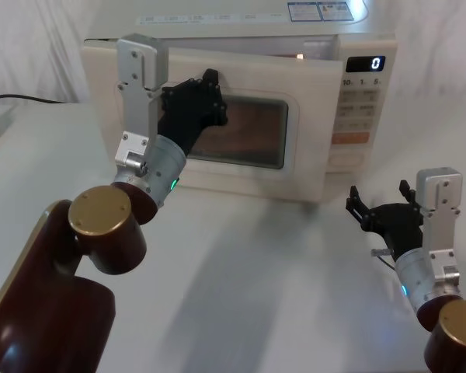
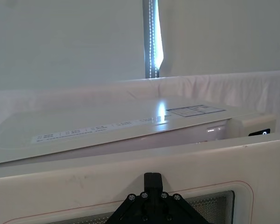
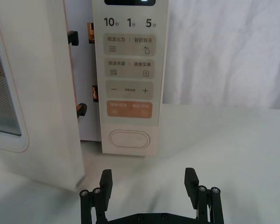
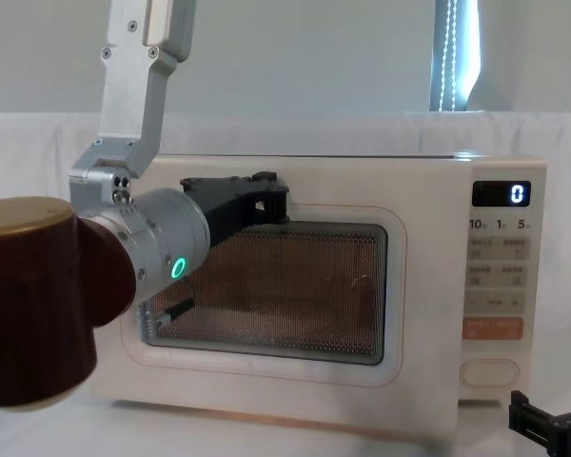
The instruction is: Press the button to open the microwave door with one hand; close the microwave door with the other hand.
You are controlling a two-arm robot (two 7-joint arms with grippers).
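The microwave (image 1: 241,109) is taken as the landmark. Its door (image 1: 248,124) is seen ajar, the latch side standing out from the body just beside the control panel, with latch hooks exposed in the right wrist view. The button (image 3: 129,139), at the foot of that panel, is judged already pressed; the closing step is judged to be in hand.

The left gripper (image 1: 206,97) is placed against the upper left of the door's front face, nothing being grasped; whether its fingers are parted cannot be told. The right gripper (image 3: 149,179) is held released, low in front of the panel, apart from the button.

A forward push by the left gripper is called for next, until the latch side meets the body.
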